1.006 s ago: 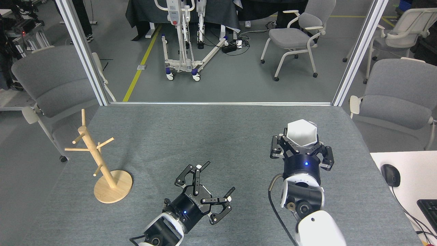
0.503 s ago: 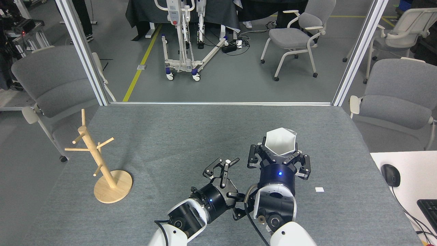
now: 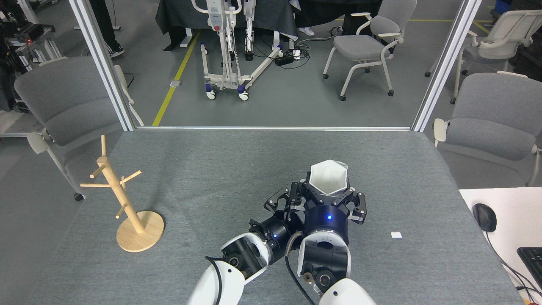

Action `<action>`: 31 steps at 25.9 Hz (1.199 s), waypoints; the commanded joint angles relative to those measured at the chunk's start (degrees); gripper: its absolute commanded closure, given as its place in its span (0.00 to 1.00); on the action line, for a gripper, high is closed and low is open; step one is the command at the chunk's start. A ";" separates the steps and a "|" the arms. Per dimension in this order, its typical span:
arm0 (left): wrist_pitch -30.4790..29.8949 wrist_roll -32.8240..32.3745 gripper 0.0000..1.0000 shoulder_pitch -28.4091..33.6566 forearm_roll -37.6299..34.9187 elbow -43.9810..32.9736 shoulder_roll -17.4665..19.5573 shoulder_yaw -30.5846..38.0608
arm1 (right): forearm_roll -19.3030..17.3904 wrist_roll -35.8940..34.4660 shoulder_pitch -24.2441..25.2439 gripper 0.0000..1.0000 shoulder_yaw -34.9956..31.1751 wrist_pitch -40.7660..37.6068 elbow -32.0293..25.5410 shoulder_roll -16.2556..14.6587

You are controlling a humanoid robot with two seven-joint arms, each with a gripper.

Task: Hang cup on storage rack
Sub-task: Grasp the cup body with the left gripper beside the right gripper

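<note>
The right tool grips the cup from the near side, its black fingers closed around the lower body so that only the hexagonal rim and white inside show; the cup's tapered sides and handle are hidden behind the fingers and cannot be made out. The cup is held above the grey desk, a little right of centre, mouth facing up and towards the camera. The left tool sits just beside the right one, partly tucked behind it; its fingers seem spread, though the overlap leaves the near side covered, so whether it touches the cup I cannot tell. The storage rack stands upright at the desk's left edge, well apart from both tools, all pegs bare. A small white square lies on the desk right of the arms.
</note>
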 commanded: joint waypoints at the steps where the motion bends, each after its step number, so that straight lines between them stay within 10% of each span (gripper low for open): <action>1: -0.59 -0.60 0.01 -2.15 1.31 1.99 -0.03 -0.11 | 0.06 0.01 0.33 0.62 0.68 -0.10 0.05 0.39; 31: -6.04 -4.64 0.01 -6.28 17.22 3.31 -0.20 -0.37 | 2.96 0.01 2.09 0.66 3.84 0.08 1.81 4.09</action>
